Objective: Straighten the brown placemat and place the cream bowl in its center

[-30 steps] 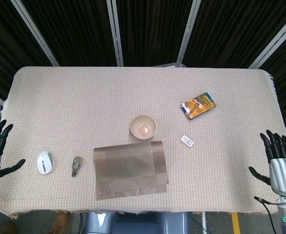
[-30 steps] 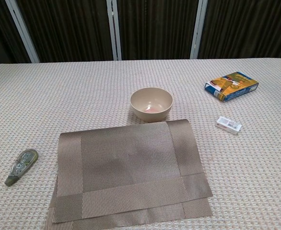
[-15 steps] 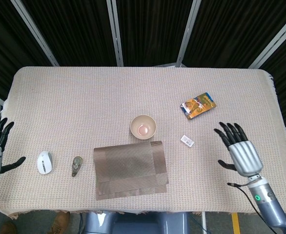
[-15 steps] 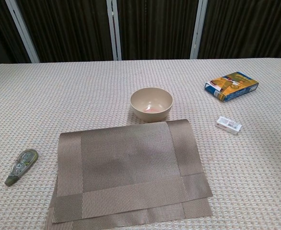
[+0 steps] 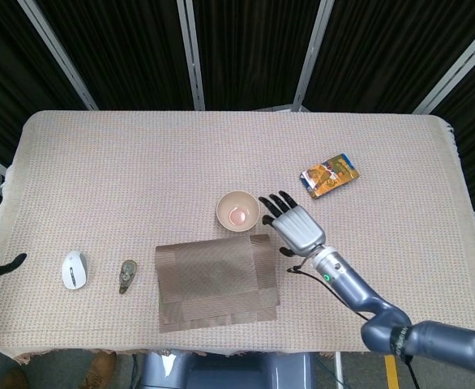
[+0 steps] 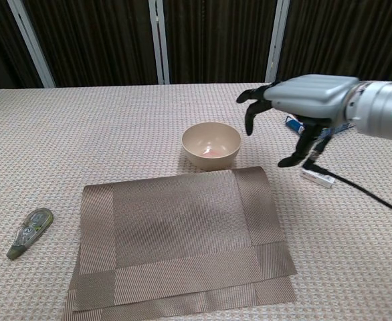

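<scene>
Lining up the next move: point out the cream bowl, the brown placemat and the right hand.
cream bowl [image 6: 211,144], chest view, inner wall.
brown placemat [image 6: 179,241], chest view, middle of the weave.
right hand [image 5: 296,228], head view, back of the hand.

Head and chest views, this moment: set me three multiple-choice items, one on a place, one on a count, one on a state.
1. Where is the cream bowl?
A. centred on the brown placemat
B. on the cloth beyond the placemat's far edge
C. in the right hand

2. How many small things lie left of the placemat in the head view?
A. none
B. two
C. five

3. The right hand is:
A. open above the table
B. gripping the bowl
C. pressing the placemat

B: the bowl sits off the mat. B: white mouse and correction tape. A: fingers apart, holding nothing.
</scene>
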You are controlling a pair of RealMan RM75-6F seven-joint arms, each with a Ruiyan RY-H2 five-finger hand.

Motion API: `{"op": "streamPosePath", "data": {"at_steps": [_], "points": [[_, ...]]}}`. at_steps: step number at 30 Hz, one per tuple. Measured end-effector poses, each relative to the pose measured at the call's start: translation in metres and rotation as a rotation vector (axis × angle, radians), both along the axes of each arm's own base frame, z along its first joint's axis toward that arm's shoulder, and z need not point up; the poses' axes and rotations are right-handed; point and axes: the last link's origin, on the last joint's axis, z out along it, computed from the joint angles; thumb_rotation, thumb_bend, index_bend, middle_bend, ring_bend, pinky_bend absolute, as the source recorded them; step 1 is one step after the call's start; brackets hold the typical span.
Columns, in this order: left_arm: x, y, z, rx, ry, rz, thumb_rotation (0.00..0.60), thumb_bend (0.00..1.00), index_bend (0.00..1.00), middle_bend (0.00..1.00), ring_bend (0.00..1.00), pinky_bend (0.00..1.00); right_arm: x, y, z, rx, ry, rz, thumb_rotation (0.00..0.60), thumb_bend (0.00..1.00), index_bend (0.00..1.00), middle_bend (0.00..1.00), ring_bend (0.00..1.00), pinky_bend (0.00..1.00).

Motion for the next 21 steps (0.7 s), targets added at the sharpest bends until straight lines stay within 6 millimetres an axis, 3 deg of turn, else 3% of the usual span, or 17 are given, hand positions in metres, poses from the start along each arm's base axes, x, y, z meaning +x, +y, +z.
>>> {"op": "streamPosePath", "data": {"at_steps": [8,17,21], "points": [[-0.005,0.0,0.006,0.019,-0.008,0.015,0.6,0.0,0.0,0.0,0.0,0.0,0.036,-0.018,-0.038,-0.001,0.025,-0.001,0.6,0.09,0.33,0.0,0.0,0.0],[-0.006,0.001,0.012,0.031,-0.024,0.015,0.6,0.0,0.0,0.0,0.0,0.0,0.049,-0.028,-0.065,-0.017,0.063,-0.032,0.6,0.11,0.36,0.0,0.0,0.0],[-0.006,0.001,0.013,0.031,-0.027,0.014,0.6,0.0,0.0,0.0,0.0,0.0,0.051,-0.033,-0.074,-0.03,0.073,-0.051,0.6,0.19,0.48,0.0,0.0,0.0]]}}
